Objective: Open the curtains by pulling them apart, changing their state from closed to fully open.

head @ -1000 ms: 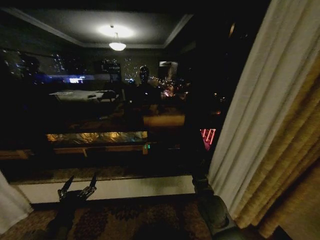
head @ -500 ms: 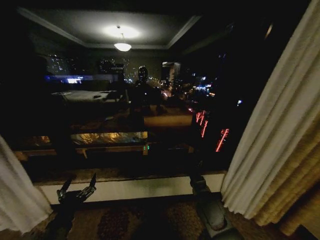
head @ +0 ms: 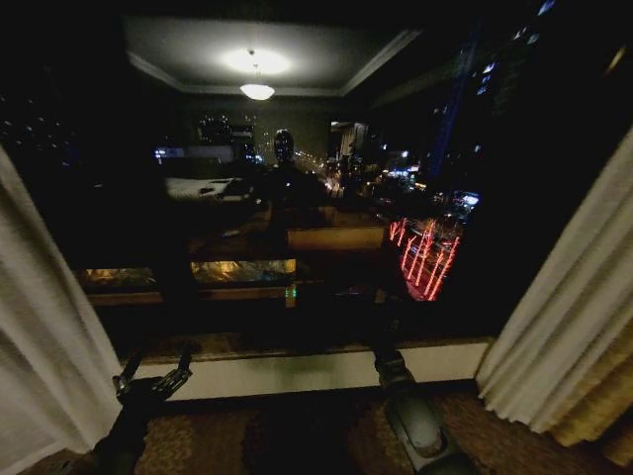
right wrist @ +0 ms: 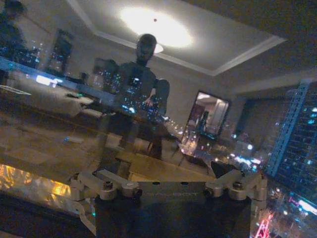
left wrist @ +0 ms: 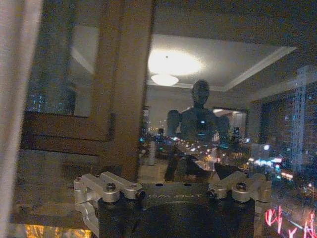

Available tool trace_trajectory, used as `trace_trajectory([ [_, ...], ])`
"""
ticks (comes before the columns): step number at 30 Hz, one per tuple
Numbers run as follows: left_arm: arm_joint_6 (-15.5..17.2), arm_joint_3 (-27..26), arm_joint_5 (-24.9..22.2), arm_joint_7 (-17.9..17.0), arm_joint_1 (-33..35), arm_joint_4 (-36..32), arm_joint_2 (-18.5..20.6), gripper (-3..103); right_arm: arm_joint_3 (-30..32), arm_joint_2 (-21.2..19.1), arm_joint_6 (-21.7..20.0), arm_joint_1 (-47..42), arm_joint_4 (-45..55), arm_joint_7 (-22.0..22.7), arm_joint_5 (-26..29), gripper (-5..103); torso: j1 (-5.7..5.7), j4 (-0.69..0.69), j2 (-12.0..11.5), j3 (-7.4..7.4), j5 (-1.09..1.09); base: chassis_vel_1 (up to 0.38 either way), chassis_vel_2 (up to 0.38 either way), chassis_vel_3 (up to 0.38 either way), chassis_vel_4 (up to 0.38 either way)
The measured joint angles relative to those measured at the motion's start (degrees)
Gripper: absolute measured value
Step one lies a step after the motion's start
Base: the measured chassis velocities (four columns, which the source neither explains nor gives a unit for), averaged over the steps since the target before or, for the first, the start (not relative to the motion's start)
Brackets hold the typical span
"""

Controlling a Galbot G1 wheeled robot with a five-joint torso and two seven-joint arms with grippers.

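Observation:
The curtains hang apart at both sides of a dark window in the head view. The left sheer panel (head: 45, 336) is bunched at the left edge and the right sheer panel (head: 559, 336) at the right. My left gripper (head: 156, 364) is low before the sill, open and empty, just right of the left panel and not touching it. That panel also runs along the edge of the left wrist view (left wrist: 17, 99), beyond the left gripper (left wrist: 173, 193). My right gripper (head: 384, 358) is low at centre right, well clear of the right panel; its jaws look spread and empty (right wrist: 168, 191).
A thick golden drape (head: 605, 406) hangs outside the right sheer panel. A white window sill (head: 297, 374) runs across in front of the arms, above patterned carpet (head: 297, 435). The glass (head: 297, 198) mirrors a ceiling lamp and the robot.
The curtains in the head picture have slid to the right, so I have moved sideways to the left. More of the left panel shows and less of the right one. Both arms keep the same pose.

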Motion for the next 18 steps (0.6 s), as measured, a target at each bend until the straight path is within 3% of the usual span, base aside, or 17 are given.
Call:
trace_trajectory([
  [18, 0.60, 0.35, 1.06, 0.08, -0.91, 0.33, -0.16, 100, -1.31, 0.47, 0.29, 1.40, -1.54, 0.01, -0.17, 100, 0.00, 0.00, 0.00, 0.00, 0.00, 0.351, 0.346, -0.362, -0.354],
])
